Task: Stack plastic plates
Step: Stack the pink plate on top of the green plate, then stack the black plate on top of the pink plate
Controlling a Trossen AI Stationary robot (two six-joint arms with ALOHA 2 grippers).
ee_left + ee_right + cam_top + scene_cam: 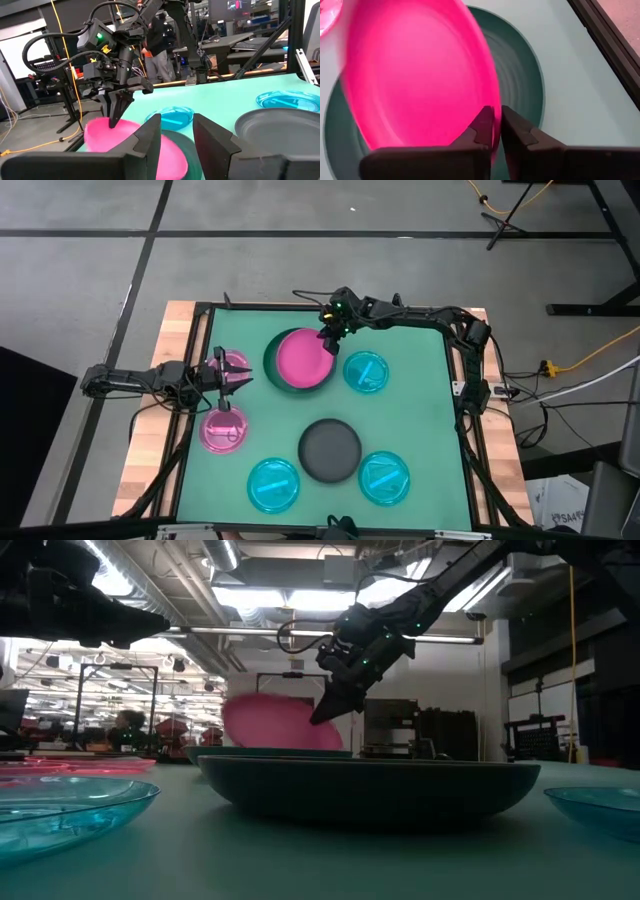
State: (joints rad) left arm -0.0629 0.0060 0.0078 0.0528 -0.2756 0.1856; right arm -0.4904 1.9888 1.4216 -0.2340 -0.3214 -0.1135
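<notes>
My right gripper (328,337) is shut on a solid pink plate (302,358) over the large dark green plate (271,366), which lies flat on the mat's far middle. In the low view the pink plate (265,720) shows tilted above the green one. My left gripper (240,373) is open at the mat's left side, over a second pink plate (232,364). A third pink plate (224,430) lies nearer. The dark grey plate (330,450) and three cyan plates (366,371), (273,484), (384,477) lie flat on the mat. My right gripper pinches the pink plate's rim (492,112) between its two fingers (482,125), one on each face. The fingers slant down from above and from the table's far right. The plate is tilted, held side up; whether its low edge touches the green plate I cannot tell.
A black frame (452,360) borders the mat, with wooden table edge (150,440) outside it. Bare mat (410,420) lies between the plates on the right. Cables and stands fill the floor beyond the table.
</notes>
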